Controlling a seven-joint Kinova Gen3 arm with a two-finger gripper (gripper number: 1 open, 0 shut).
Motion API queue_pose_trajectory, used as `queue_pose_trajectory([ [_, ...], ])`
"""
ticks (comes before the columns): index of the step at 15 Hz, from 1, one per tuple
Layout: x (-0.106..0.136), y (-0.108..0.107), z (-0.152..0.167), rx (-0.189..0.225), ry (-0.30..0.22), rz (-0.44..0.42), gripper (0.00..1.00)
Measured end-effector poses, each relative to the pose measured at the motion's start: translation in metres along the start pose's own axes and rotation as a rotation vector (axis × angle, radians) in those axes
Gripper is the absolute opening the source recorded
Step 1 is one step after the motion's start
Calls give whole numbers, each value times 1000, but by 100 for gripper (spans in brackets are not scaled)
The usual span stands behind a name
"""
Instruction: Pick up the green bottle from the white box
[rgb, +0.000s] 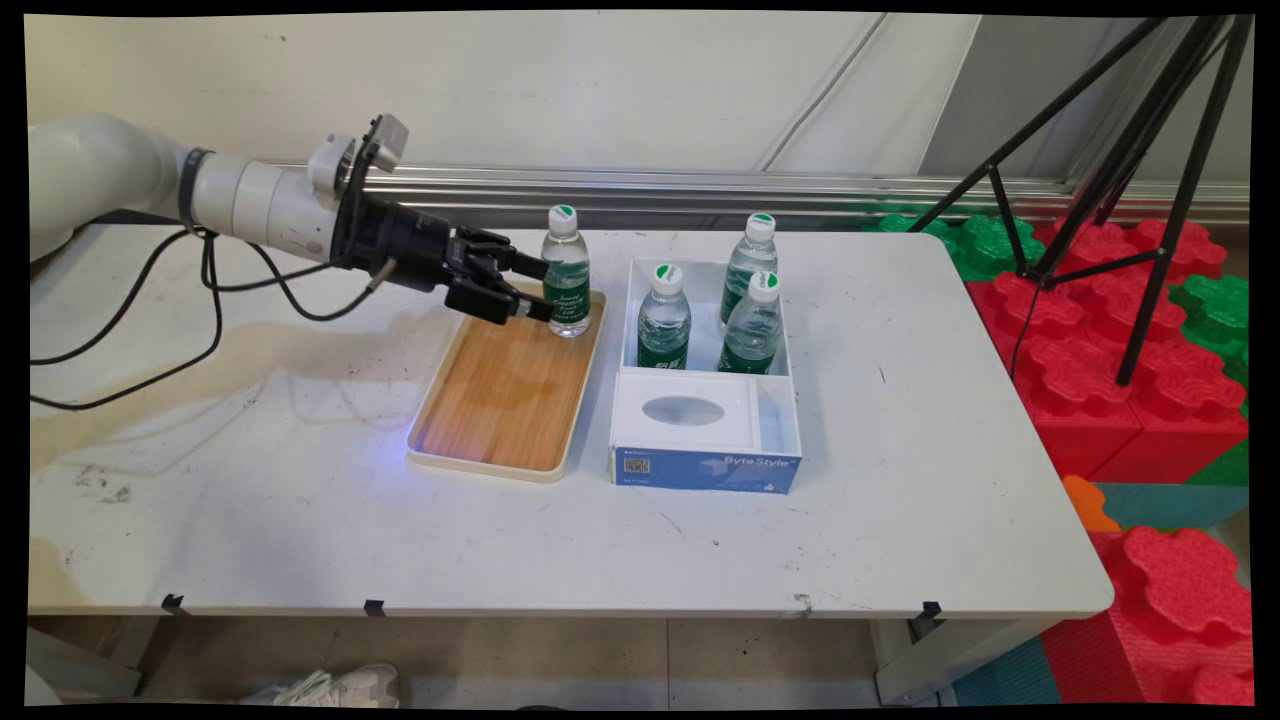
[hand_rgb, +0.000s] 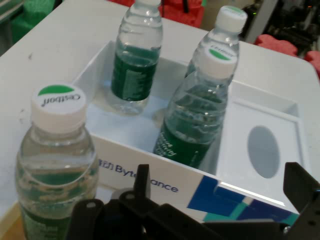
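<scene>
Pincer (rgb: 535, 288) comes in level from the left, over the far end of the wooden tray (rgb: 500, 400). Its fingers look spread beside the lower body of the water bottle (rgb: 566, 272), but they're fully open, not gripping it.

That bottle stands upright, long axis vertical, in the tray's far right corner, touching or just beside the tray rim. It sits off to the pincer's far side, to the right along the arm's reach. In the hand view the same bottle (hand_rgb: 55, 165) is low left, very close to the linkage.

Just right of the tray: white open box (rgb: 790, 345), blue front, ByteStyle lettering. Three more water bottles stand upright in its far compartment; the near compartment has a white insert with an oval cutout (rgb: 684, 410).

Room: the tray's near part is bare wood. The gap between tray and box is narrow, so little sideways clearance to the right of the bottle. Desk (rgb: 300, 520) is open to the left and near side. Cables hang under the arm at left.
</scene>
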Motion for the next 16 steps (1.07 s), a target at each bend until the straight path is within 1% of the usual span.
queue_pose_trajectory([
  [3,-5,11,6,30,-6,-16,100],
  [6,-10,22,10,45,-13,-25,100],
  [11,-17,37,15,58,-19,-30,100],
  [16,-16,48,28,69,-9,-31,100],
])
